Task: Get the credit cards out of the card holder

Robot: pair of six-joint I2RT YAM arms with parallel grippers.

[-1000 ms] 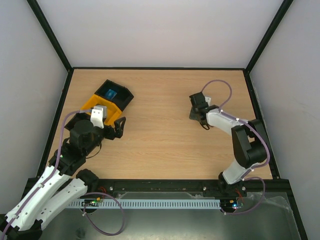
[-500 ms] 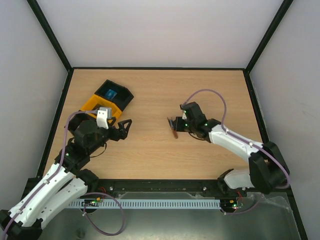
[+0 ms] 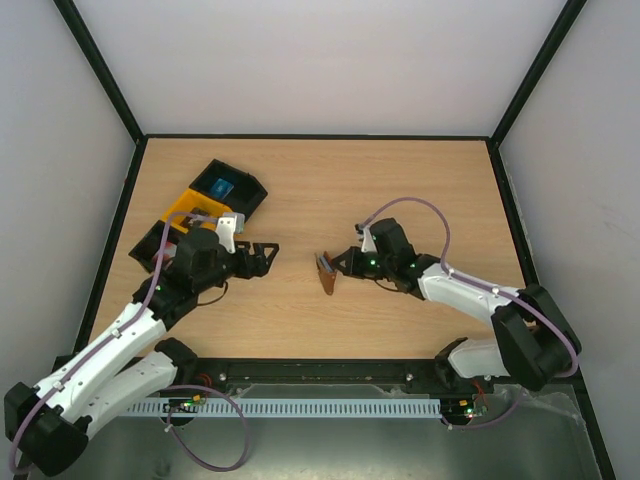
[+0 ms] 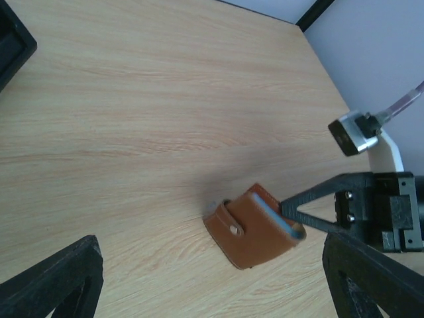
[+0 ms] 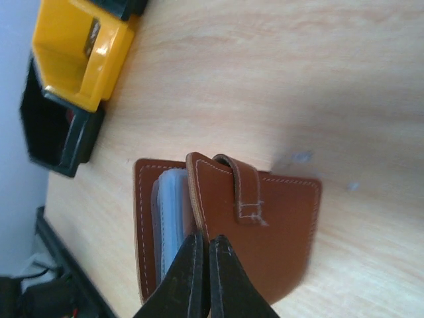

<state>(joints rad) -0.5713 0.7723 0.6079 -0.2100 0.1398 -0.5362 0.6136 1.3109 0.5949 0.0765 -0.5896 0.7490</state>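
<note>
The brown leather card holder point(image 3: 327, 272) is near the middle of the table, held on edge low over the wood. My right gripper point(image 3: 345, 265) is shut on the edge of one cover point(image 5: 265, 225), fingertips together point(image 5: 204, 242). The covers gape slightly and grey-blue pockets point(image 5: 169, 218) show between them. The side tab point(image 5: 245, 189) lies over the cover. No credit cards show; they are hidden. My left gripper point(image 3: 262, 255) is open and empty, a short way left of the card holder point(image 4: 255, 228), facing it.
A yellow bin point(image 3: 195, 210) sits at the far left with a black bin point(image 3: 232, 188) behind it holding something blue, and another black bin point(image 3: 152, 245) in front. The yellow bin also shows in the right wrist view point(image 5: 76, 53).
My right arm has carried the card holder left from the right side to the table's middle. My left arm has swung right, away from the bins, toward it.
</note>
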